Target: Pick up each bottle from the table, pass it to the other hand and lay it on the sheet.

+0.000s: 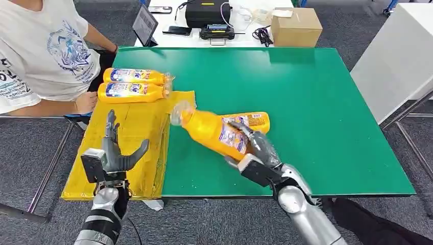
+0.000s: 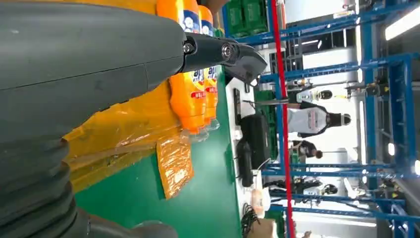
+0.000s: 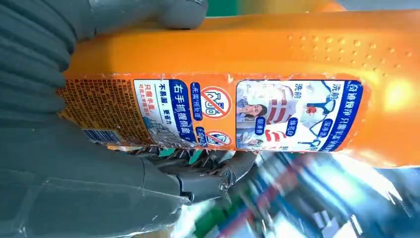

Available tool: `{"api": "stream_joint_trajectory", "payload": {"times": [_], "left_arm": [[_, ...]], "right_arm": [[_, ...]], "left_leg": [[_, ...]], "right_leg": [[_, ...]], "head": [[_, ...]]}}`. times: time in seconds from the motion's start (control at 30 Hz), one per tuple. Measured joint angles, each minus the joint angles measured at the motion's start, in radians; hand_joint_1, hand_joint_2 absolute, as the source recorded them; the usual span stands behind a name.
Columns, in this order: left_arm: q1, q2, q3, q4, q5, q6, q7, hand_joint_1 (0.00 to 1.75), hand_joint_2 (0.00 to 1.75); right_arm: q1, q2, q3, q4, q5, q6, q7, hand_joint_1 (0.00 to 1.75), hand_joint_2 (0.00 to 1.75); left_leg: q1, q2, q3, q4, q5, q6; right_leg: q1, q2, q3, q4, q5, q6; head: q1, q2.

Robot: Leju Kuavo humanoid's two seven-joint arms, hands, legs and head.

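My right hand (image 1: 258, 148) grips an orange bottle (image 1: 212, 130) by its labelled body and holds it tilted above the green table (image 1: 316, 102), its clear cap toward the yellow sheet (image 1: 138, 127). In the right wrist view the bottle (image 3: 247, 54) lies across my right hand (image 3: 74, 148), whose fingers (image 3: 198, 178) wrap under it. Another orange bottle (image 1: 255, 120) lies on the table just behind it. Two more bottles (image 1: 134, 76) (image 1: 131, 92) lie side by side on the sheet's far end; the left wrist view shows them (image 2: 188, 94) too. My left hand (image 1: 116, 153) hovers open over the sheet, fingers spread.
A person in a white shirt sits at the table's far left, one hand (image 1: 86, 102) beside the sheet. Beyond the green table stand a cardboard box (image 1: 296, 26), a tablet (image 1: 145, 23) and black devices. A white table (image 1: 398, 56) stands to the right.
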Motion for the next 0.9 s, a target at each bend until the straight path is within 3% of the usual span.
{"api": "stream_joint_trajectory", "payload": {"times": [0.27,0.43,0.63,0.9], "left_arm": [[0.071,-0.016,-0.019,-0.121,0.053,-0.054,0.051,0.0,1.75],[0.077,-0.016,-0.086,-0.128,0.226,-0.303,0.17,0.0,1.75],[0.086,-0.008,-0.155,-0.128,0.335,-0.467,0.241,0.0,1.75],[0.102,0.009,-0.239,-0.127,0.394,-0.547,0.275,0.0,1.75]], "right_arm": [[0.122,0.114,-0.137,-0.181,0.084,-0.217,-0.074,1.75,1.75],[0.171,0.162,-0.168,-0.149,0.087,-0.22,-0.137,1.75,1.75],[0.197,0.204,-0.179,-0.064,0.08,-0.186,-0.159,1.75,1.75],[0.203,0.261,-0.171,0.079,0.114,-0.178,-0.196,1.75,1.75]], "left_leg": [[0.0,0.0,-0.001,0.0,-0.001,0.0],[0.001,0.0,-0.001,0.0,0.0,0.0],[0.001,0.0,-0.001,0.0,0.0,0.0],[0.001,0.0,-0.001,0.0,0.0,0.0]], "right_leg": [[0.0,0.0,-0.002,0.0,0.0,0.0],[0.0,0.0,-0.001,0.0,0.0,0.0],[0.0,0.0,-0.001,0.0,0.0,0.0],[0.001,0.0,-0.002,0.0,0.0,0.0]], "head": [[0.0,0.0],[0.0,0.0],[0.001,0.0],[0.0,0.0]]}}
